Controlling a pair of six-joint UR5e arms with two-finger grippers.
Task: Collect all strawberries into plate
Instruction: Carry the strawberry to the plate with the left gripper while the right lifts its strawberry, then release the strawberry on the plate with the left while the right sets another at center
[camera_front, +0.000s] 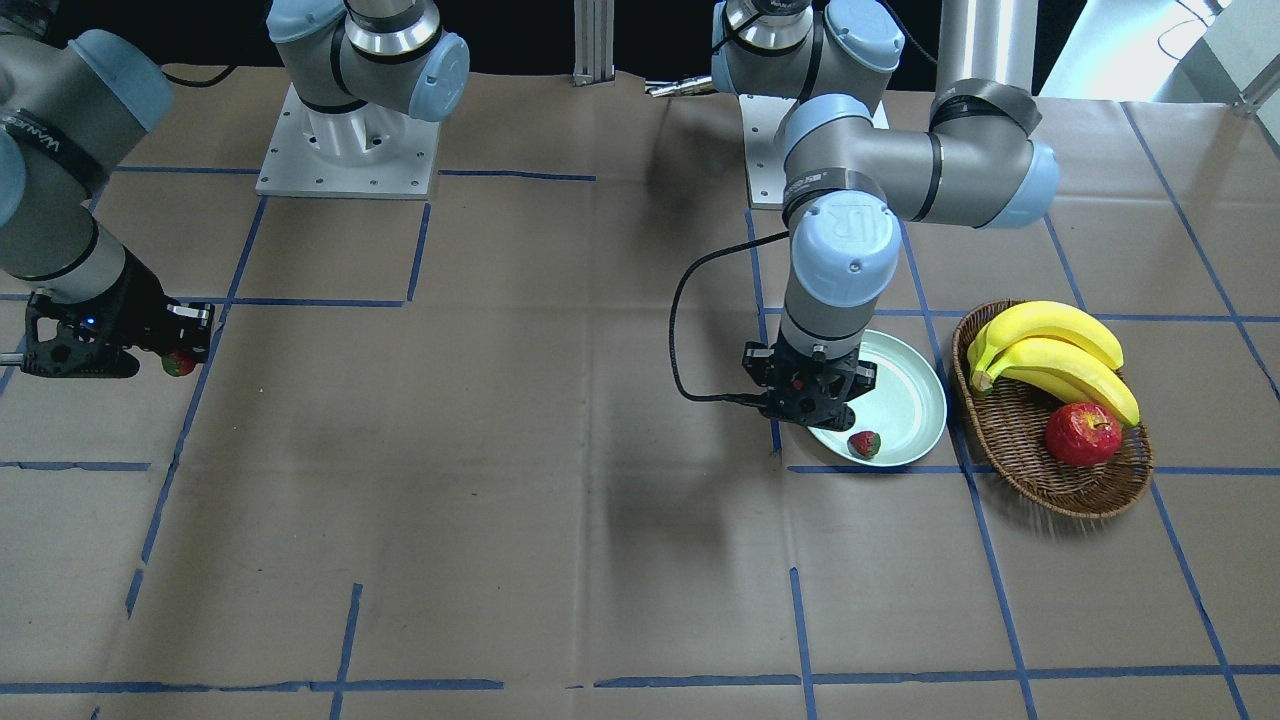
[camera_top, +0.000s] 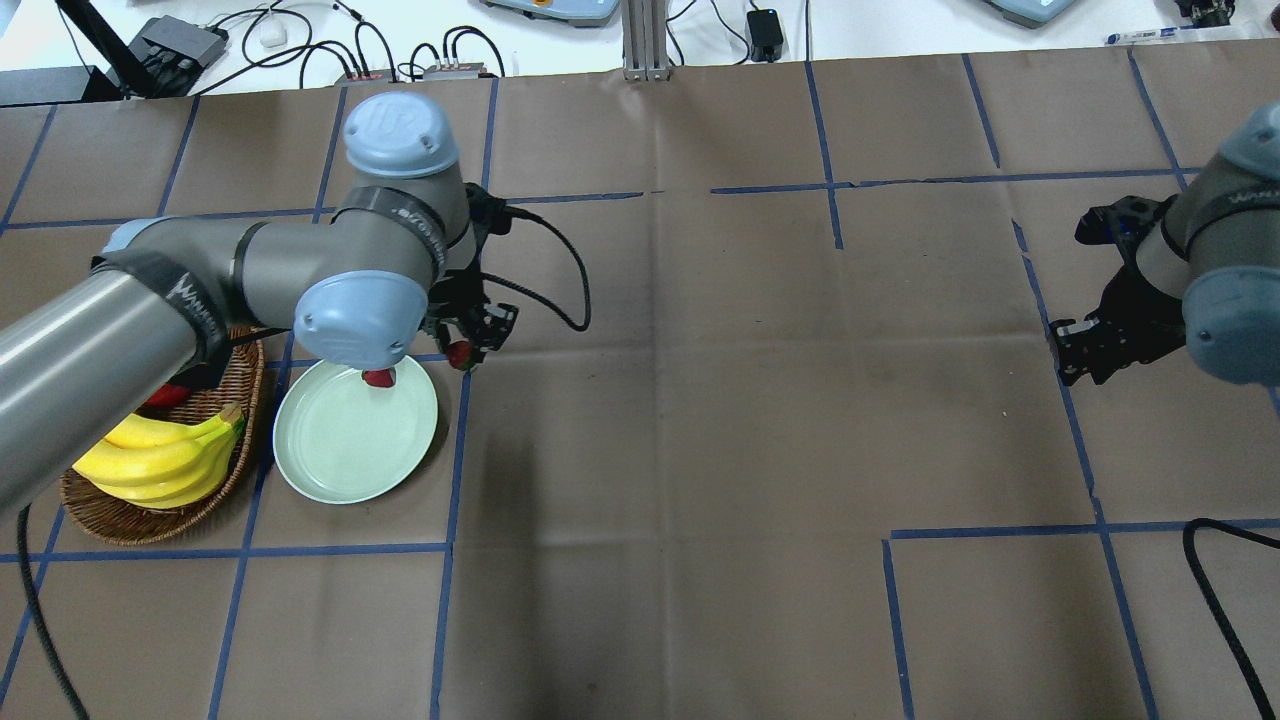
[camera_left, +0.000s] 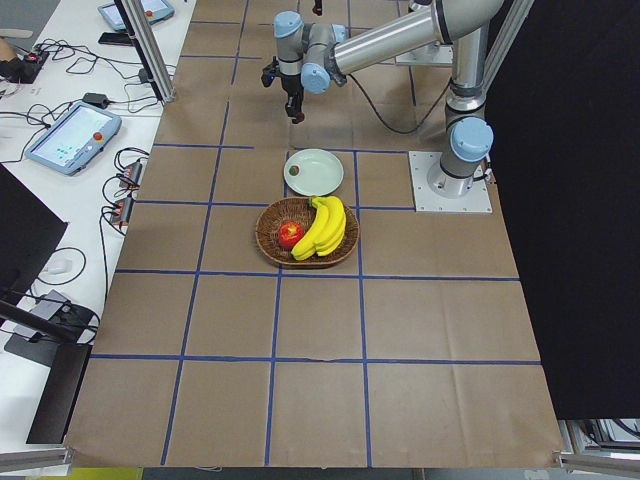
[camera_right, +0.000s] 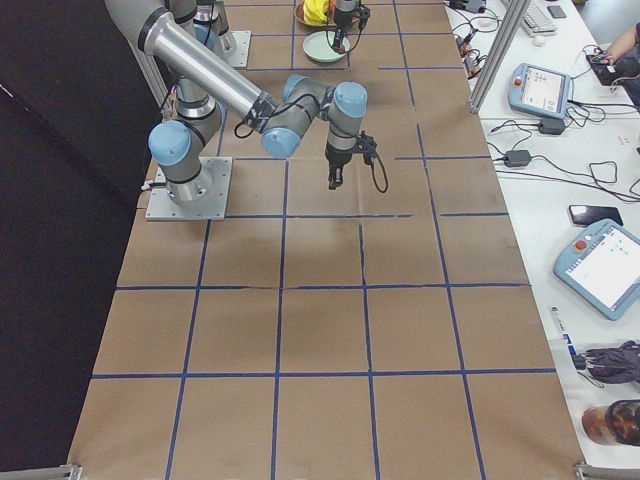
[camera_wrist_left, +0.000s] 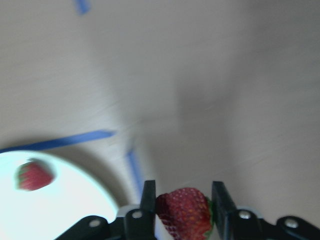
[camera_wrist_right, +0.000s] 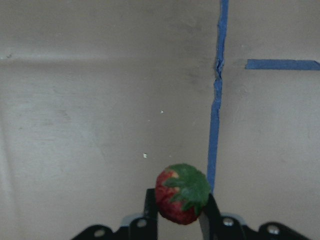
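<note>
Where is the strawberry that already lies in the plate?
In the front-facing view the strawberry lies inside the plate, at its rim nearest the camera, left of the wicker basket.

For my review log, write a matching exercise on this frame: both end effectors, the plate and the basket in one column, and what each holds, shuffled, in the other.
Column A
1. left end effector
2. right end effector
3. plate
4. basket

Column B
a. apple and bananas inside
b. one loose strawberry inside
c. shut on a second strawberry, far from the plate
d. shut on a third strawberry, just off the plate's rim

Pairs: 1-d, 2-c, 3-b, 4-a
</note>
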